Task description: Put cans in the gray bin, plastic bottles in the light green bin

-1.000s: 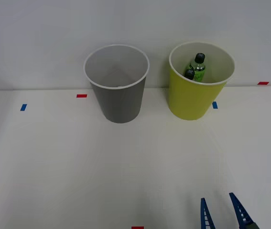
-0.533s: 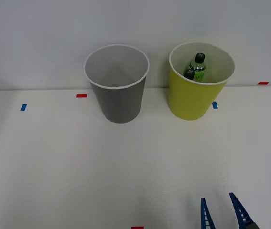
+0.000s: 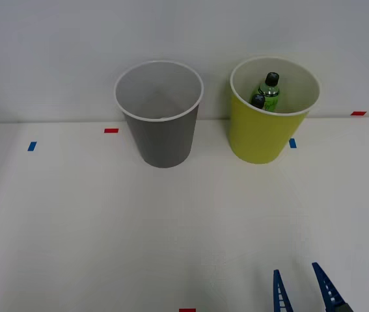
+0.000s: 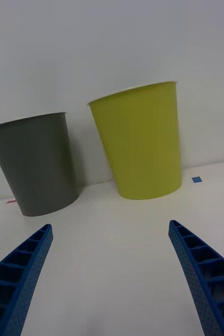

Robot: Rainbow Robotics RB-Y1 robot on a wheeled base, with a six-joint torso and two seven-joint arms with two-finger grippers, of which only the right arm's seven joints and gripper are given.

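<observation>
The gray bin (image 3: pixel 161 127) stands at the back of the white table, left of the light green bin (image 3: pixel 265 127). Two plastic bottles stand inside the light green bin: a green one with a black cap (image 3: pixel 270 88) and another whose black cap (image 3: pixel 258 101) peeks over the rim. No cans are visible. My right gripper (image 3: pixel 299 281) hovers open and empty near the table's front edge, well in front of the light green bin. In the right wrist view the gray bin (image 4: pixel 35 163) and light green bin (image 4: pixel 140 142) stand beyond my open gripper (image 4: pixel 109 233).
Small red tape marks (image 3: pixel 111 130) and blue tape marks (image 3: pixel 32 146) dot the table (image 3: pixel 106 221). A white wall rises directly behind the bins. The table's right edge runs well to the right of the light green bin.
</observation>
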